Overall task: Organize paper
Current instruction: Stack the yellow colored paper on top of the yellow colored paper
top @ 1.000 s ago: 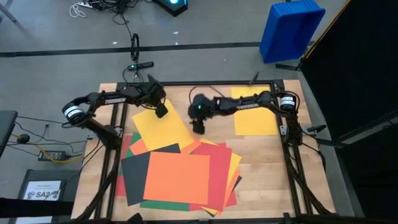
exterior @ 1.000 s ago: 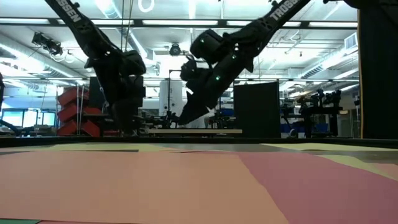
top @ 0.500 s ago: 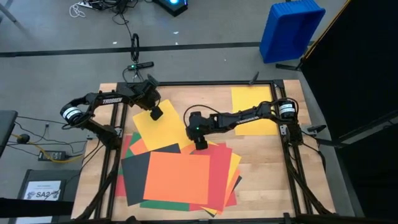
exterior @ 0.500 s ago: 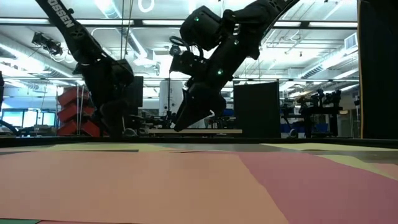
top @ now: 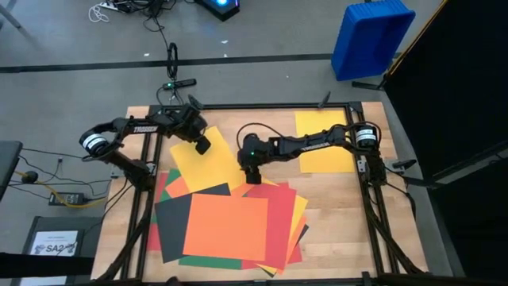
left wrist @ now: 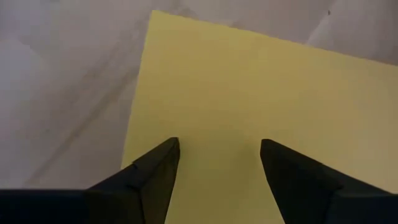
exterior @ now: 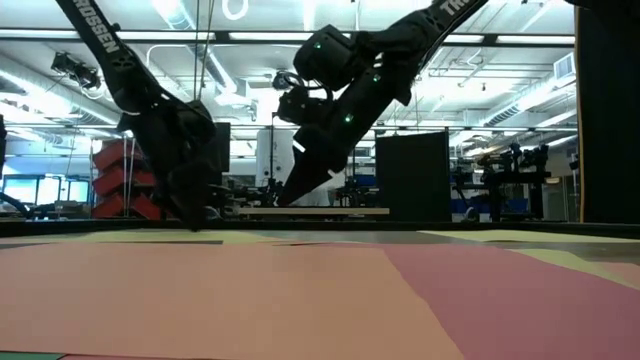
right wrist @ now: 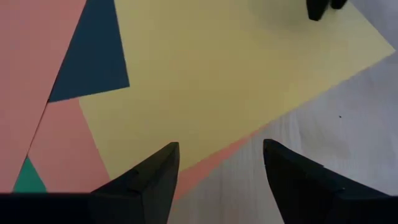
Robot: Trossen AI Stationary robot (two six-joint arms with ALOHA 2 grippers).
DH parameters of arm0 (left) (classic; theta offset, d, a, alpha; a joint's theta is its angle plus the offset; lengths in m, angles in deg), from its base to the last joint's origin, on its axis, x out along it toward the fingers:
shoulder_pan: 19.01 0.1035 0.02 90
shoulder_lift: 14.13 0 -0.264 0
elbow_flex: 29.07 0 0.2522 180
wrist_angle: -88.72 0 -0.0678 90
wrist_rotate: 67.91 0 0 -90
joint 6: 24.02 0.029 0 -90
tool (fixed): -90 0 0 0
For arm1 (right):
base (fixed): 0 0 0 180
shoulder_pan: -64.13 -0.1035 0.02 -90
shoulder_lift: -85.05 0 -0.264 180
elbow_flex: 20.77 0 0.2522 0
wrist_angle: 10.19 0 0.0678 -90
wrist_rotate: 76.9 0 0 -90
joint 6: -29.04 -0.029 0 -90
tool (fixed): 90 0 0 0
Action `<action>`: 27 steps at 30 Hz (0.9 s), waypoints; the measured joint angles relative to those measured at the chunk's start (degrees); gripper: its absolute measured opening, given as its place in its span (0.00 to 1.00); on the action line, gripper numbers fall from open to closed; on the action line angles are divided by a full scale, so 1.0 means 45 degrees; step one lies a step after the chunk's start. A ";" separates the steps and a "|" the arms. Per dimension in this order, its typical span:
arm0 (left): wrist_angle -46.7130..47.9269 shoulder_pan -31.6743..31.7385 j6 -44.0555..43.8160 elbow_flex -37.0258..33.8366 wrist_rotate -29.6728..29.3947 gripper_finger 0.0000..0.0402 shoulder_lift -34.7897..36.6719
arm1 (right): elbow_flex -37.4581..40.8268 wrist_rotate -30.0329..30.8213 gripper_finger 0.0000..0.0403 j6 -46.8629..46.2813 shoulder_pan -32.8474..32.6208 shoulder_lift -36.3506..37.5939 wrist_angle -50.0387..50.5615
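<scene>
Both claws hang open over one tilted yellow sheet (top: 208, 164) at the back of the paper pile (top: 230, 226). Left claw (top: 203, 145) is above that sheet's back corner, fingers apart and empty. Right claw (top: 252, 174) is over its right edge, where it meets the bare table (top: 341, 214), fingers likewise apart. Another yellow sheet (top: 324, 141) lies alone at the back right, well apart from the pile

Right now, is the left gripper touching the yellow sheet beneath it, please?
Cannot tell. The left wrist view shows the left gripper open over the yellow sheet; no view shows contact or a gap plainly.
</scene>
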 joint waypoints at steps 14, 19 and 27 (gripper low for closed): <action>-0.3640 -0.0012 -0.1705 -0.0055 -0.0204 0.50 -0.0849 | 0.0000 0.0232 0.50 -0.2609 0.0655 0.0000 -0.0384; -0.4376 -0.0249 -0.2403 -0.0051 -0.0247 0.50 -0.1176 | 0.0000 -0.0358 0.50 -0.4386 0.1838 -0.0005 -0.0302; -0.3370 -0.0498 -0.1685 0.0458 -0.0155 0.50 -0.1428 | 0.0000 -0.0768 0.49 -0.3962 0.1807 -0.0005 -0.0263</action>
